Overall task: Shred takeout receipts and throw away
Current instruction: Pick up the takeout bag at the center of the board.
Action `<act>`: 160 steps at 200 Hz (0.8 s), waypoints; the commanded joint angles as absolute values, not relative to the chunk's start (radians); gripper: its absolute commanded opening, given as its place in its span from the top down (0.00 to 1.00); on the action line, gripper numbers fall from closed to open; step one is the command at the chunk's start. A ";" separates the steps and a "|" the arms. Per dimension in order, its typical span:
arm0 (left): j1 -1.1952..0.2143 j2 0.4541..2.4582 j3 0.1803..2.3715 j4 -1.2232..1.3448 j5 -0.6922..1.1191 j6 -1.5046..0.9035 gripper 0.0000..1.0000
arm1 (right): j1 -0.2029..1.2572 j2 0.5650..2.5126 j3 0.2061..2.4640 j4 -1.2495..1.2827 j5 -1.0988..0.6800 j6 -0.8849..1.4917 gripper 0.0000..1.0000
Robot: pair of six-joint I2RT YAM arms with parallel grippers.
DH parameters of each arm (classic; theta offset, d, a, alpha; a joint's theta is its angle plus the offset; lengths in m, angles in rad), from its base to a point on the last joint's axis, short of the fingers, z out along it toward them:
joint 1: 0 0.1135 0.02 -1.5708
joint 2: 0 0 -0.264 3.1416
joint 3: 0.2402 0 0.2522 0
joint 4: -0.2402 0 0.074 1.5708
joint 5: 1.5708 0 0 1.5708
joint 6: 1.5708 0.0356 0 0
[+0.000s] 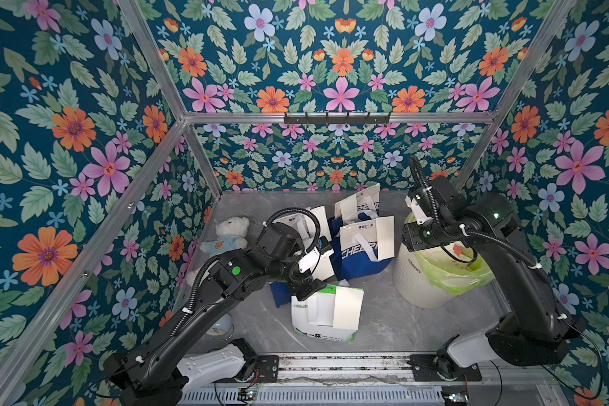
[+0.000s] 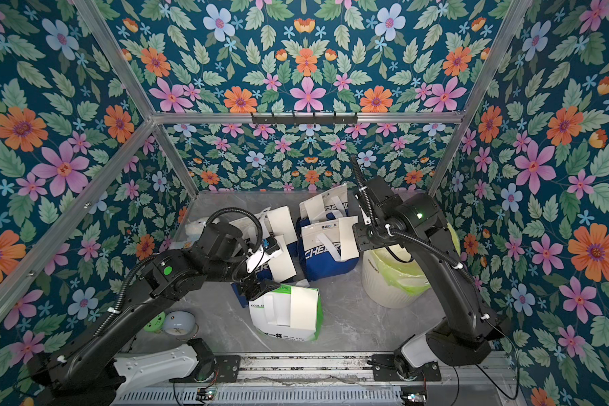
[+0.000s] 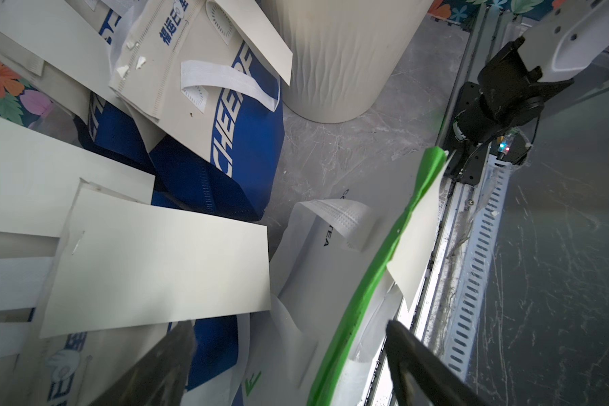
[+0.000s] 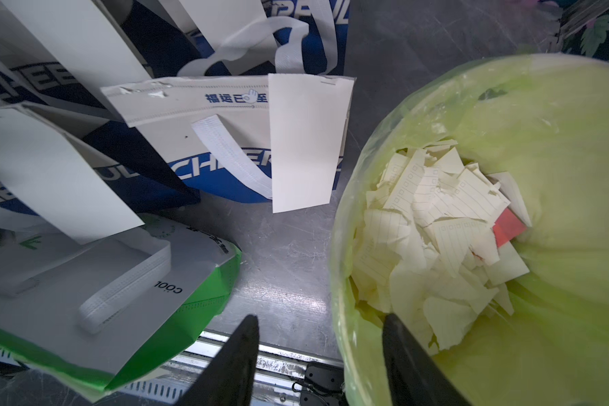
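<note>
Plain white takeout receipts are fixed to the bags: one receipt (image 4: 306,140) on a blue-and-white bag (image 1: 359,253), another receipt (image 3: 162,260) on a neighbouring bag, and one receipt (image 1: 347,309) on the white-and-green bag (image 1: 317,332) standing upright. Torn paper pieces (image 4: 436,228) lie in the white bin (image 1: 419,281) with its yellow-green liner (image 4: 559,140). My left gripper (image 3: 289,325) hangs open just above the green bag's top edge, also seen in both top views (image 1: 306,286) (image 2: 257,286). My right gripper (image 4: 320,318) is open and empty, straddling the bin's rim.
A white teddy bear (image 1: 227,235) sits at the back left. A round pale clock (image 2: 178,321) and a small green object (image 2: 155,323) lie by the left arm's base. A black hook rail (image 1: 336,117) hangs on the back wall. The metal rail (image 1: 331,365) runs along the front.
</note>
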State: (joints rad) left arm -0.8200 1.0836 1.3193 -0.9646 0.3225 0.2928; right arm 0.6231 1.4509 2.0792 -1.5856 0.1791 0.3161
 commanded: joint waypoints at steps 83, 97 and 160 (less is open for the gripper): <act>-0.843 1.170 1.312 -0.973 0.471 0.308 0.61 | 0.961 1.273 1.891 -1.455 0.181 0.533 0.37; -0.845 1.179 1.309 -0.964 0.479 0.306 0.73 | 0.987 1.266 1.857 -1.412 0.178 0.539 0.37; -0.848 0.974 1.012 -0.469 0.448 -0.044 1.00 | 1.001 1.207 1.624 -1.253 0.148 0.607 0.35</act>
